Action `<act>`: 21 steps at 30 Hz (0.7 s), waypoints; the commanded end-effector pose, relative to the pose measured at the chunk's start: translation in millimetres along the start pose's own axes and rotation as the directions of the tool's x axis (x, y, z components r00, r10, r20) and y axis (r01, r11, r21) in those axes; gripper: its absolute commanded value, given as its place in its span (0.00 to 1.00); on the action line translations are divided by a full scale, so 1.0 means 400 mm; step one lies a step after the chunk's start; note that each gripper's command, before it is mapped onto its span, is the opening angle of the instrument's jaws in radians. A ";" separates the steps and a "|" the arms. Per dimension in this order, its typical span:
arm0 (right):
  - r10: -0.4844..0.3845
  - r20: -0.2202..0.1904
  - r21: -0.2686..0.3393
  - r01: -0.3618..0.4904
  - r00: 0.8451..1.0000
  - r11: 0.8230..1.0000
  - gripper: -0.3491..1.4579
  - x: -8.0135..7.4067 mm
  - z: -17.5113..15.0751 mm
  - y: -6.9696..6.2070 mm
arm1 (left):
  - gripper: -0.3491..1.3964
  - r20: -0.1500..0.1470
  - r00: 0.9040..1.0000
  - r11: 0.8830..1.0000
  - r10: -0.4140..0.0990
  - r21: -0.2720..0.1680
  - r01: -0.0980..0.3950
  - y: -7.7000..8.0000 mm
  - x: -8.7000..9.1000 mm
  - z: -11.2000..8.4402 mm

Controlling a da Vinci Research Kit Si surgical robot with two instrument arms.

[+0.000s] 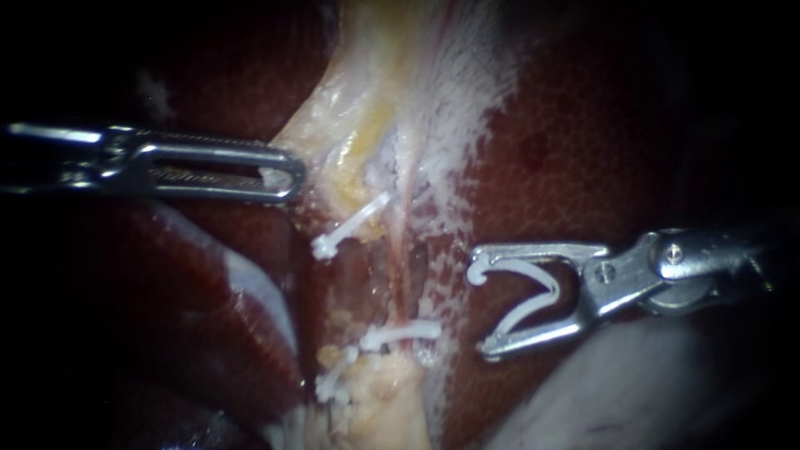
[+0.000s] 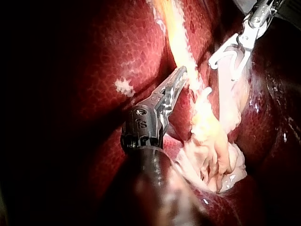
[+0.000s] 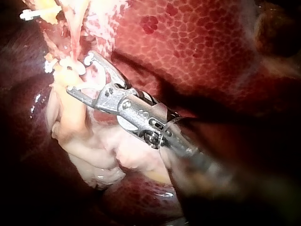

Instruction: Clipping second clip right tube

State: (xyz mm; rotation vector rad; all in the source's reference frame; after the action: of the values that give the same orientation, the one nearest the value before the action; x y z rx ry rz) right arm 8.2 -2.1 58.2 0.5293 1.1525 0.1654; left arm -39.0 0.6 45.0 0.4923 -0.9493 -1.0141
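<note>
right instrument (image 1: 481,310) sits closest to the lens, shaft in from the right. its jaws stand wide, but both bear on a loaded clip (image 1: 533,293): white, v-shaped, mouth facing the dissected strip. so it's grasping the clip, and the clip isn't closed on anything.

right tube (image 1: 402,250) is the thin pink strand running down the cleared window, with liver (image 1: 583,150) on either side. it carries one closed lower clip (image 1: 402,332). two more closed clips sit to its left in the endoscope view, an upper clip (image 1: 350,225) and a lowest clip (image 1: 335,379).

loaded clip is near the right tube but apart from it, with a band of frosted tissue between them.

left instrument (image 1: 292,175) comes in from the left, jaws clenched on the edge of the pale tissue (image 1: 367,83). looks like it's pulling that edge out to the left so the strip is taut. left wrist view agrees: jaws together at the yellow strand.

step, as i read it: approach. clip is loaded, not placed.

next move calls for:
- advance the open clip onto the right tube, above the lower clip, leaving a gap
- one leg each side of the tube, far tip visible past it before closing
- approach square to the tube, clear of the upper clip and the neighbouring strand
- left-side tension held throughout
</note>
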 end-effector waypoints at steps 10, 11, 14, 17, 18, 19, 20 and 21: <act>0.043 0.003 0.003 -0.043 0.999 0.999 0.53 -0.0006 0.0040 -0.0001 | 0.00 0.016 1.000 1.000 -0.003 0.003 0.003 -0.0049 -0.0014 -0.0057; 0.048 0.003 0.005 -0.048 0.999 0.999 0.53 -0.0007 0.0045 -0.0002 | 0.00 0.016 1.000 1.000 -0.003 0.003 0.003 -0.0050 -0.0014 -0.0060; 0.063 0.005 0.014 -0.063 0.998 0.998 0.53 -0.0012 0.0064 -0.0003 | 0.00 0.021 1.000 1.000 -0.004 0.006 0.004 -0.0053 -0.0015 -0.0069; 0.078 0.007 0.018 -0.079 0.997 0.997 0.53 -0.0016 0.0082 -0.0004 | 0.00 0.021 1.000 1.000 -0.005 0.006 0.005 -0.0058 -0.0015 -0.0075; 0.090 0.008 0.020 -0.090 0.996 0.996 0.53 -0.0017 0.0089 -0.0004 | 0.00 0.021 1.000 1.000 -0.005 0.005 0.005 -0.0061 -0.0016 -0.0077; 0.089 0.009 0.022 -0.089 0.996 0.996 0.53 -0.0017 0.0094 -0.0004 | 0.00 0.021 1.000 1.000 -0.006 0.005 0.005 -0.0062 -0.0016 -0.0078; 0.089 0.009 0.025 -0.089 0.996 0.996 0.53 -0.0017 0.0098 -0.0004 | 0.00 0.024 1.000 1.000 0.000 0.006 0.000 -0.0064 -0.0017 -0.0080; 0.095 0.007 0.030 -0.095 0.995 0.995 0.52 -0.0016 0.0103 -0.0004 | 0.00 0.024 1.000 1.000 0.000 0.006 0.000 -0.0065 -0.0017 -0.0081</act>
State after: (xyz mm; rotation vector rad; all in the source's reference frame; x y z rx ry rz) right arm 11.8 -3.8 60.0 0.6176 1.1262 0.2251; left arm -37.6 -0.2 41.0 0.4875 -0.9740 -1.0215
